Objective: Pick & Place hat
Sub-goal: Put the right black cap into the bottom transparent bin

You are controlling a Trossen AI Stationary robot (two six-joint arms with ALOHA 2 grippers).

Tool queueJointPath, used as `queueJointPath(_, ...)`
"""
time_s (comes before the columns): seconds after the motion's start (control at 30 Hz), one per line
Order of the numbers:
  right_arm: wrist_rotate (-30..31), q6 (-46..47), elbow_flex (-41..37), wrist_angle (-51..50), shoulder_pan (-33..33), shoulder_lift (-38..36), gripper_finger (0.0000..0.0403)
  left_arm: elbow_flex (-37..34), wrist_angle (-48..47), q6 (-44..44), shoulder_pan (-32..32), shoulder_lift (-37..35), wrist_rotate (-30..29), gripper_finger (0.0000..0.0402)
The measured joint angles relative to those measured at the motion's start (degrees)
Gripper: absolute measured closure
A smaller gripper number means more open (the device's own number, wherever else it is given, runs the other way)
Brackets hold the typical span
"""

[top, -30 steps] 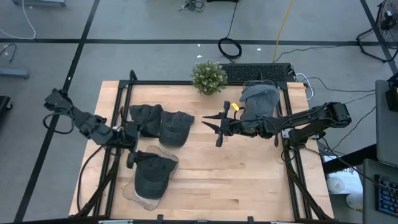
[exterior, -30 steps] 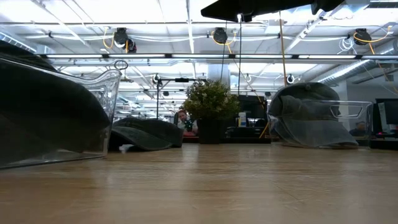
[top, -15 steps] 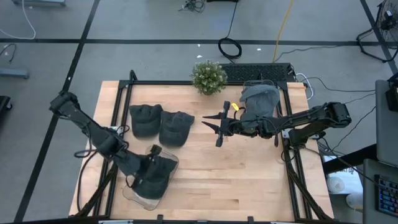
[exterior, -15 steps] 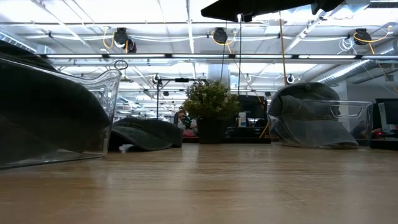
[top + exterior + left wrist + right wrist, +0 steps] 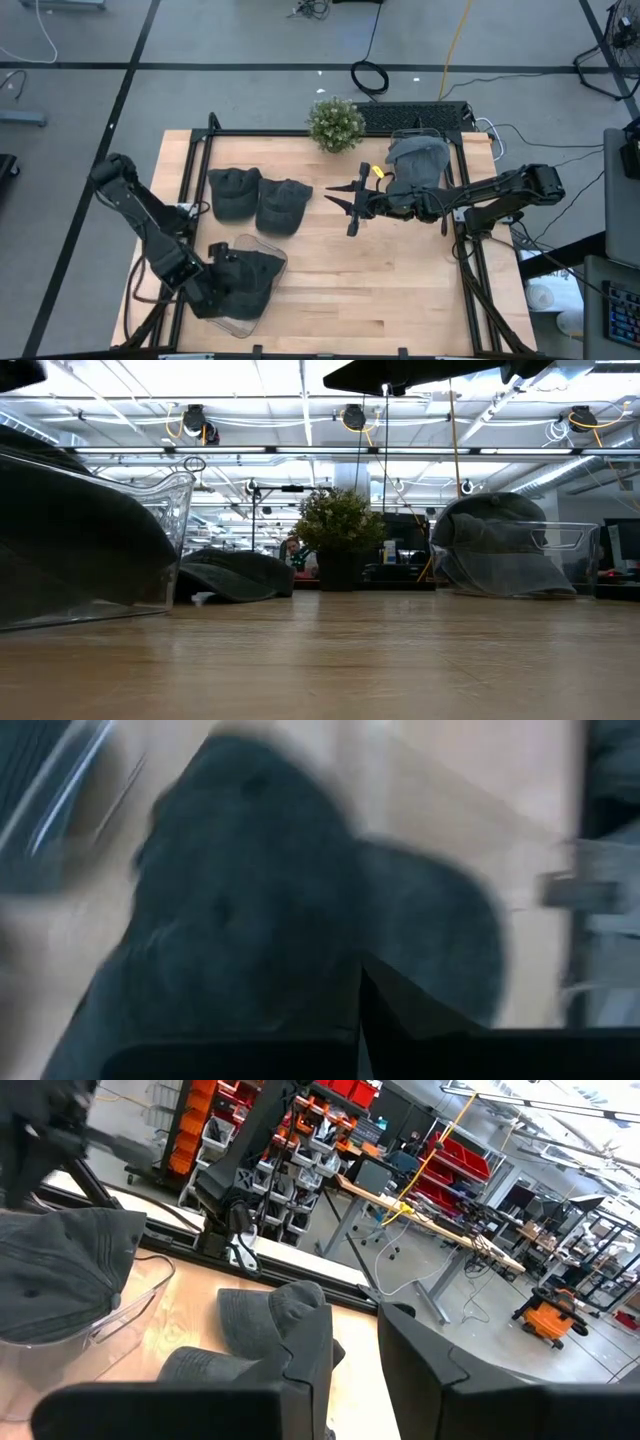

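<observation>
Seen from above, the left tool [image 5: 213,262] sits low at the near-left corner of the wooden tabletop [image 5: 380,270], its fingers drawn fully together beside a dark hat [image 5: 250,280] that lies in a clear tray [image 5: 226,318]. Whether the fingers pinch the hat's fabric cannot be told; the left wrist view is filled by the blurred dark crown of that hat [image 5: 260,910].

Two more dark hats [image 5: 258,197] lie side by side, touching, on the left half of the tabletop behind the tray. In the right wrist view they show as a grey pair [image 5: 270,1320] beyond that arm's own fingers.

The right tool [image 5: 349,203] hangs over the middle of the tabletop, pointing toward the left side, its two fingers parted with nothing between them. Behind its arm, at the far-right corner, a grey hat [image 5: 418,160] rests in a second clear tray [image 5: 396,135]; the low view shows this hat [image 5: 495,535] domed inside the tray's transparent walls [image 5: 575,545].

A small potted plant [image 5: 335,123] stands at the middle of the tabletop's far edge, with a black keyboard [image 5: 415,116] just to its right. In the low view the plant [image 5: 340,525] rises between the loose hats [image 5: 235,573] and the far tray.
</observation>
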Motion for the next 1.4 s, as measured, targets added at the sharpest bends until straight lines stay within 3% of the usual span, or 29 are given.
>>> queueJointPath(0.23, 0.0, 0.1, 0.0, 0.0, 0.0, 0.0, 0.0328, 2.4, -7.0, -10.0, -0.2, 4.1, 9.1, 0.04)
queueJointPath(0.4, 0.0, 0.2, 0.0, -0.1, 0.0, 0.0, 0.0328, 8.5, -17.2, -12.2, -0.1, 6.6, 9.0, 0.0401)
queueJointPath(0.67, 0.0, 0.2, 0.0, -0.5, 0.0, 0.0, 0.0328, 5.2, -19.4, -13.2, 0.6, 7.7, 12.4, 0.0401)
queueJointPath(0.9, -0.1, 0.2, 0.0, -1.0, 0.0, 0.0, 0.0328, 2.0, -17.9, -10.0, 2.7, 7.9, 8.8, 0.0401)
queueJointPath(1.2, -0.1, 0.2, 0.0, -1.0, 0.0, 0.0, 0.0328, -0.3, -11.7, 1.0, 6.9, 7.9, 5.6, 0.0401)
queueJointPath(1.4, -0.1, 0.2, 0.0, -1.3, 0.0, 0.0, 0.0328, -3.1, -4.5, 4.7, 8.4, 7.8, 8.0, 0.04)
